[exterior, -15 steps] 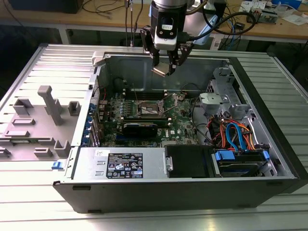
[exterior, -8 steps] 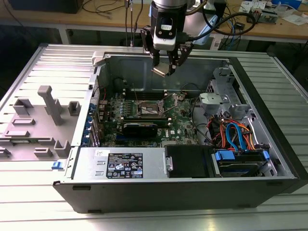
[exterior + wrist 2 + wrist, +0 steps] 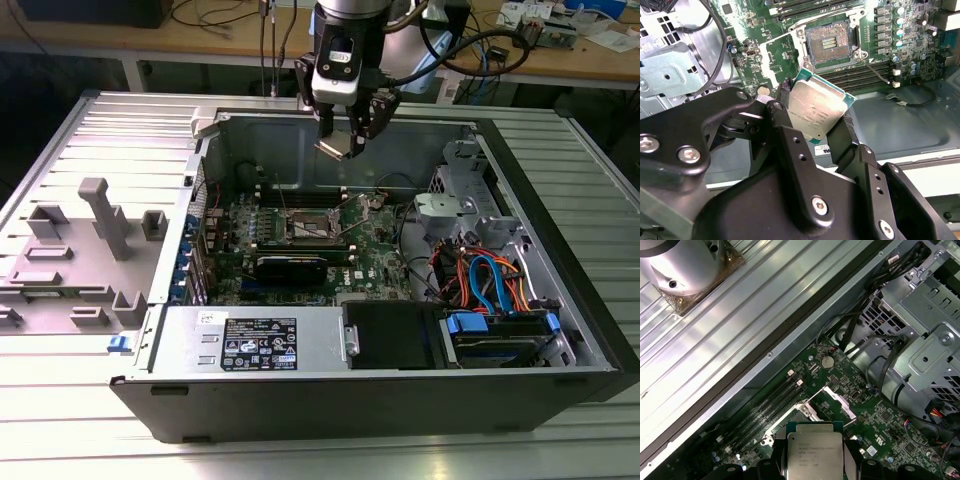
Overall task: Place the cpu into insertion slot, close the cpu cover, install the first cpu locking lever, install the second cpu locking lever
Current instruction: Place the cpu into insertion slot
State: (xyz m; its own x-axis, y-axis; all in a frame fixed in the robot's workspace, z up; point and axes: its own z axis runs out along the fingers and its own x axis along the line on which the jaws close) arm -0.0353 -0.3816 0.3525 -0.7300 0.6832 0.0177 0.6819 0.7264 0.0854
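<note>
Both fingers [image 3: 779,114] of the gripper [image 3: 812,122] pinch the cpu [image 3: 818,111] by opposite edges, well above the open insertion slot [image 3: 829,44]

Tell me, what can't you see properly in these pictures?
1. The cpu: in the second wrist view, fingers of the gripper cover two of its edges.
2. The cpu's underside: it faces away in both wrist views.
3. The socket pins: in the exterior view, too small to see.

Gripper [image 3: 348,136] tight on cpu [image 3: 817,112], wrist vert.
</note>
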